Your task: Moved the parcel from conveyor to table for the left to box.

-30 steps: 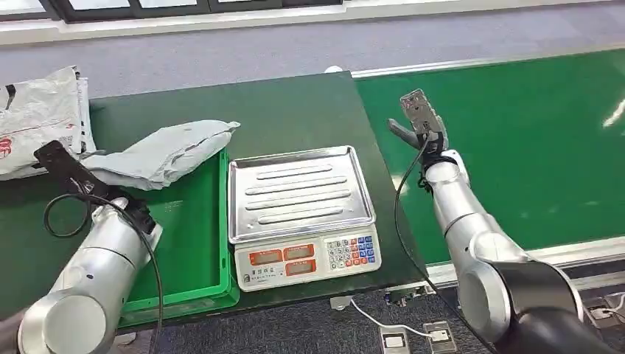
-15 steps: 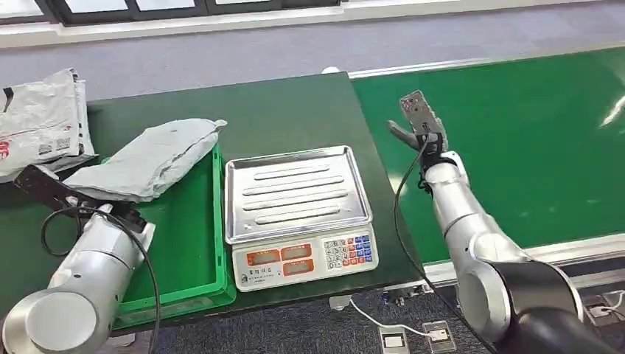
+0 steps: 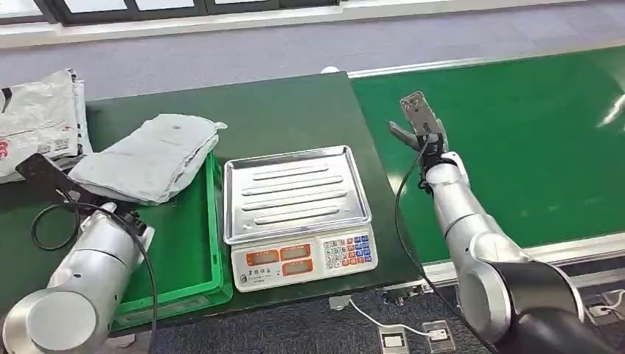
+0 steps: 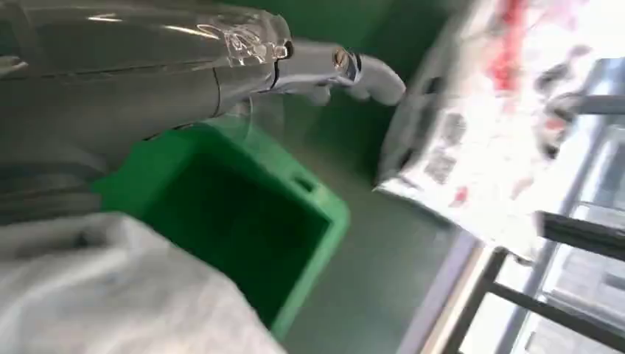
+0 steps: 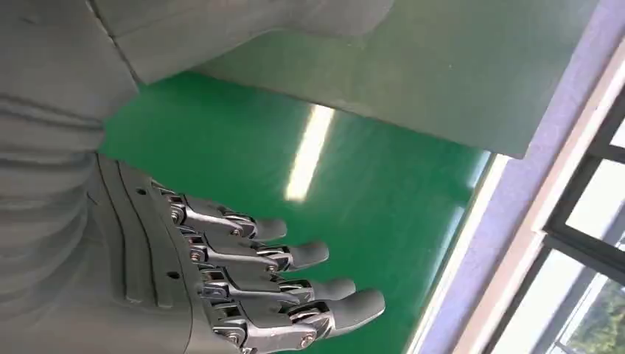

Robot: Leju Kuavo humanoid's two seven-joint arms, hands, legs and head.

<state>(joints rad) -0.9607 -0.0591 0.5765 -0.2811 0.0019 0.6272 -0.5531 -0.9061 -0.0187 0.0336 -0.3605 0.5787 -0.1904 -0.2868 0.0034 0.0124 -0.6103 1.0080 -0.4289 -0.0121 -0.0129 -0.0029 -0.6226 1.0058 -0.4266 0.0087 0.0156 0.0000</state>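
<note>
Parcel [image 3: 147, 157]: grey, draped over the far rim of the green bin [image 3: 193, 251], left of the scale [image 3: 296, 214].
Left hand [image 3: 46, 177]: beside the parcel; grip cannot be told.
Right hand [image 3: 419, 122]: over the conveyor [image 3: 531, 140], fingers spread, holding nothing.

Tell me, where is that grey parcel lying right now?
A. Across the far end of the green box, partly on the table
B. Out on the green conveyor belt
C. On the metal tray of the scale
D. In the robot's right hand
A: the grey parcel lies across the far end of the green box, while the scale's tray is bare.
</note>
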